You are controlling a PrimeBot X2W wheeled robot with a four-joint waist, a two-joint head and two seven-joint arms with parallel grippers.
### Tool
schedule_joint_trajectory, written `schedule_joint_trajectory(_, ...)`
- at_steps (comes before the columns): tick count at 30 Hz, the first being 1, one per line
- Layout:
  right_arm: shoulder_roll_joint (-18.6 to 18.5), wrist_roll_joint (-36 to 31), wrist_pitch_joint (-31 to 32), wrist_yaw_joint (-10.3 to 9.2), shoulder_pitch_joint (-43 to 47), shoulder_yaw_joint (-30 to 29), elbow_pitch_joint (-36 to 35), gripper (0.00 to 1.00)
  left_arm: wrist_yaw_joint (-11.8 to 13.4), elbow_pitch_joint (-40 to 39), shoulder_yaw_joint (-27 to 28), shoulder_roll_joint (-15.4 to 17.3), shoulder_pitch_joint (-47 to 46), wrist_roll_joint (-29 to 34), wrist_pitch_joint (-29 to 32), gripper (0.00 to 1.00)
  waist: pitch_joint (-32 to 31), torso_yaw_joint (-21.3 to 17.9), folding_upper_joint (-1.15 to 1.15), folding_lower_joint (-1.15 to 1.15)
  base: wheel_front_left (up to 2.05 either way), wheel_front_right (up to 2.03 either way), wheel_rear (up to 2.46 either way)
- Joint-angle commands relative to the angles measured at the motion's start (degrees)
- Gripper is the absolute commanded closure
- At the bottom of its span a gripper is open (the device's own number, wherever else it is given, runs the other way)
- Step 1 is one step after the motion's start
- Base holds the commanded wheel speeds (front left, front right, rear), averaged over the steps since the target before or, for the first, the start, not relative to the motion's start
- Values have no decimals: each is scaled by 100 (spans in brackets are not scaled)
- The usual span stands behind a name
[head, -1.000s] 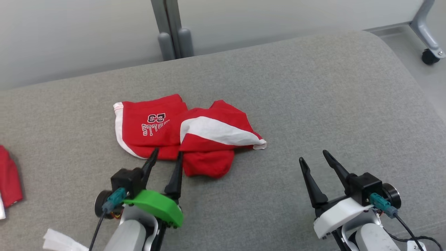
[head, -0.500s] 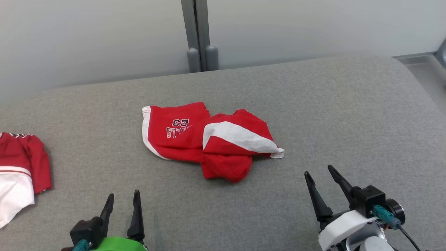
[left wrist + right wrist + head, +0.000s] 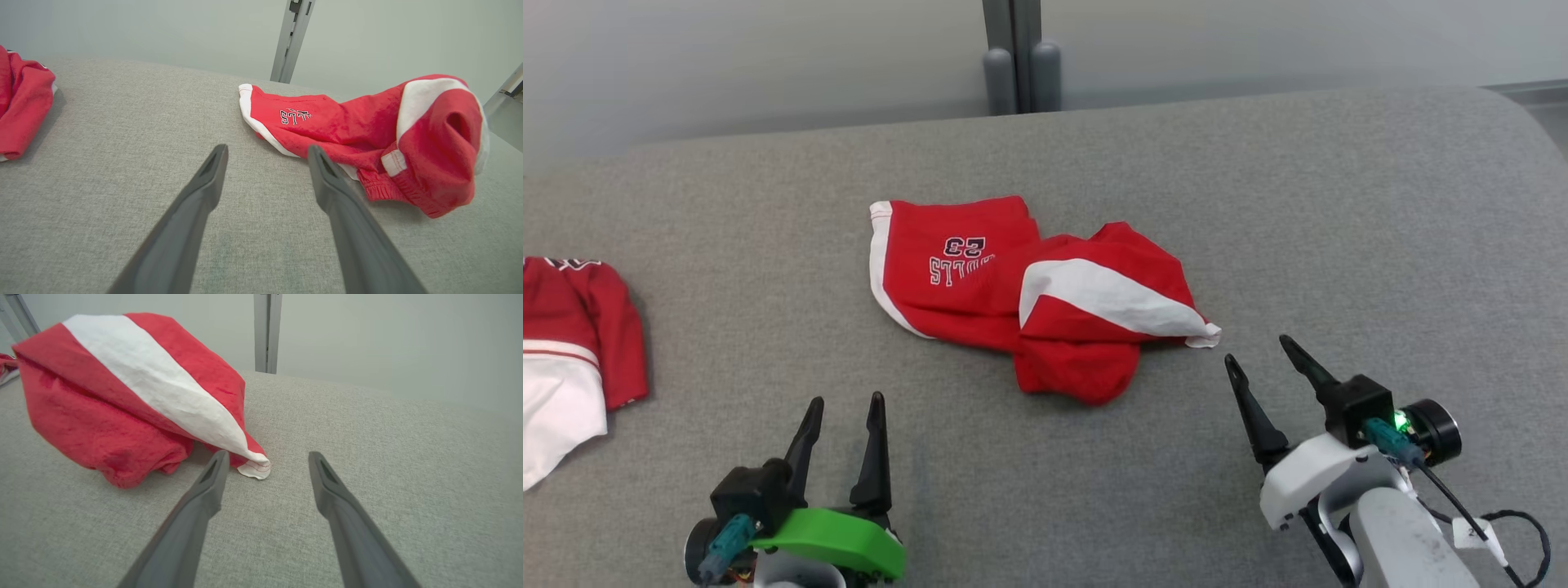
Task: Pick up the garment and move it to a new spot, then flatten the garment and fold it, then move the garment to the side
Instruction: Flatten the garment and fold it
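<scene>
Since the garment (image 3: 1029,294) lies crumpled and doubled over at the middle of the table (image 3: 1339,204), the left hand (image 3: 845,398) and right hand (image 3: 1256,349) flank it toward the near edge, both spread wide and empty, apparently staged for pickup.

**Red shorts (image 3: 1045,298) crumpled on grey padded surface (image 3: 1339,204)**

The shorts, white-trimmed and printed "23", are bunched at the middle. The right pincer (image 3: 1256,347) is held just beside their white corner and the left pincer (image 3: 846,398) nearer the camera; both are spread and empty. A second red-and-white garment (image 3: 572,327) is seen at the left edge.
</scene>
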Motion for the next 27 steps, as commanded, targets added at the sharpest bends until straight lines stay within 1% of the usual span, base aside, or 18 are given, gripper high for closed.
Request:
schedule_joint_trajectory(1, -22, -133, -3, -8, -189, 4, 200, 0, -15, -12, -38, 12, -149, -67, -5, 0, 322, 261, 0, 0, 0, 0, 0)
schedule_joint_trajectory(7, -25, -451, -4, -8, -743, -1, 803, 0, -16, -6, -155, 12, -341, -116, -5, 0, 573, 498, 0, 0, 0, 0, 0)
schedule_joint_trajectory(12, -22, -672, -4, -8, -1020, -54, 1039, 0, -16, -21, -212, 12, -468, -148, -5, 0, 679, 640, 0, 0, 0, 0, 0)
schedule_joint_trajectory(13, -23, -689, -4, -8, -1063, -61, 1085, 62, -16, -22, -216, 12, -471, -154, -5, 0, 682, 662, 0, 0, 0, 0, 0)
schedule_joint_trajectory(14, -24, -708, -3, -8, -1104, -75, 1119, 96, -16, -19, -212, 13, -471, -161, -5, 0, 681, 679, 0, 0, 0, 0, 0)
schedule_joint_trajectory(15, -24, -731, -4, -8, -1157, -98, 1148, 100, -16, -17, -206, 13, -476, -165, -5, 0, 671, 698, 0, 0, 0, 0, 0)
schedule_joint_trajectory(18, -22, -781, -4, -8, -1269, -181, 986, 100, -16, 2, -218, 12, -463, -187, -5, 0, 610, 747, 0, 0, 0, 0, 0)
schedule_joint_trajectory(21, -18, -744, -4, -8, -1410, -95, 503, 100, -16, 2, -220, 12, -388, -234, -5, 0, 510, 789, 0, 0, 0, 0, 0)
schedule_joint_trajectory(24, -7, -641, -7, -8, -1727, 346, -48, 100, -16, 10, -194, 12, -304, -260, -5, 0, 398, 809, 0, 0, 0, 0, 0)
schedule_joint_trajectory(27, -19, -434, -8, -8, -2299, 1006, -462, 100, -16, 64, -168, 12, -228, -283, -5, 0, 246, 844, 0, 0, 0, 0, 0)
